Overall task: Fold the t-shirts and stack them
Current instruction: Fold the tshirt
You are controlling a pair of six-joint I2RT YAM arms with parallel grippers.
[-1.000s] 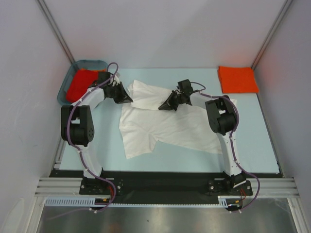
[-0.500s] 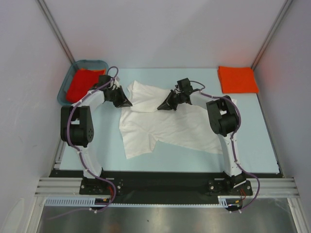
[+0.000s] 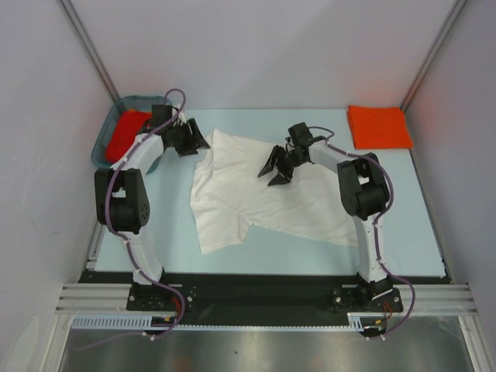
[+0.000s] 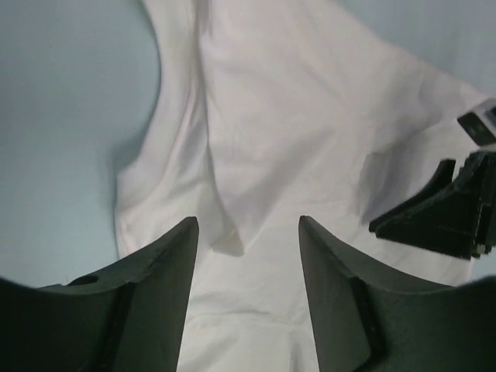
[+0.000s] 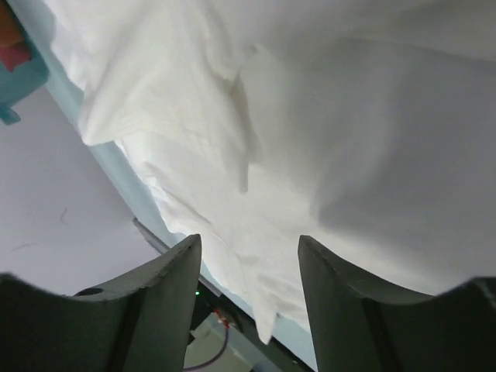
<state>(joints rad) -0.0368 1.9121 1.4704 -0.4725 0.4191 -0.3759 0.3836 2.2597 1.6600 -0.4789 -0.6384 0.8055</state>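
The white t-shirt (image 3: pixel 260 198) lies rumpled in the middle of the pale blue table (image 3: pixel 310 248), plain side up (no print shows); its long axis runs on a slant from the far left to the near right, and one lobe juts toward the near left, though we cannot tell whether that is a sleeve or a hem corner. The left gripper (image 3: pixel 194 139) hangs at the shirt's far-left corner with its jaws apart and nothing between them; the right gripper (image 3: pixel 273 170) hovers over the far middle of the cloth, jaws likewise apart and empty. A folded orange-red t-shirt (image 3: pixel 378 126) sits at the far right corner; another orange-red shirt (image 3: pixel 124 136) rests in the teal basket (image 3: pixel 101 147) at the far left.

We judge the risks to be these: the far-left corner is doubled over itself, so a pinch there could catch one layer only and drag the fold askew; uneven pulls from the two arms could twist the shirt rather than flatten it; the cloth may slide on the smooth table.
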